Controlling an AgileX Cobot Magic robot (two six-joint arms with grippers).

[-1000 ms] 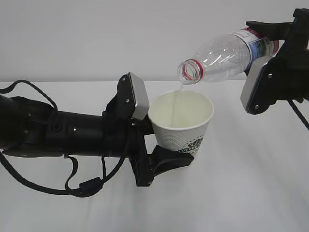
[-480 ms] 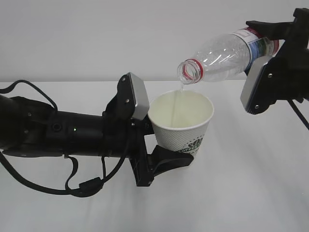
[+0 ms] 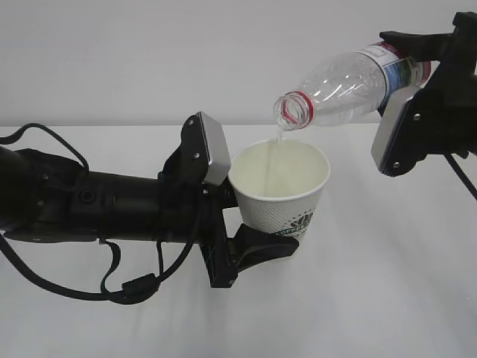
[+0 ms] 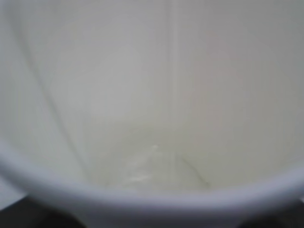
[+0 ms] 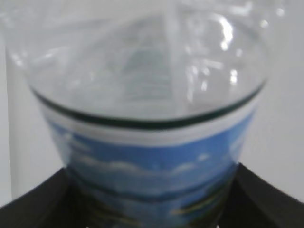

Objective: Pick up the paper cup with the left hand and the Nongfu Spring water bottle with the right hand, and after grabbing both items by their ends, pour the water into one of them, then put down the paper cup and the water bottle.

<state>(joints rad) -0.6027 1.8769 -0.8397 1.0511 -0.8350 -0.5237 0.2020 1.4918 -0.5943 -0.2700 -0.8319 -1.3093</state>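
Note:
The white paper cup (image 3: 279,190) is held upright above the table, with my left gripper (image 3: 283,231) shut on its lower part. Above it and to the right, the Nongfu Spring water bottle (image 3: 343,82) lies tilted with its red-ringed mouth down over the cup's rim. My right gripper (image 3: 417,67) is shut on the bottle's base end. A thin stream of water (image 3: 279,138) runs from the mouth into the cup. The left wrist view looks into the cup (image 4: 152,95), with a little water (image 4: 142,166) at its bottom. The right wrist view is filled by the bottle (image 5: 152,95) between dark fingers (image 5: 270,199).
A white table (image 3: 387,298) lies under both arms, with a pale wall behind. The left arm's black cables (image 3: 127,287) hang in loops down to the table at the left. A grey plate (image 3: 395,138) on the right wrist faces the cup.

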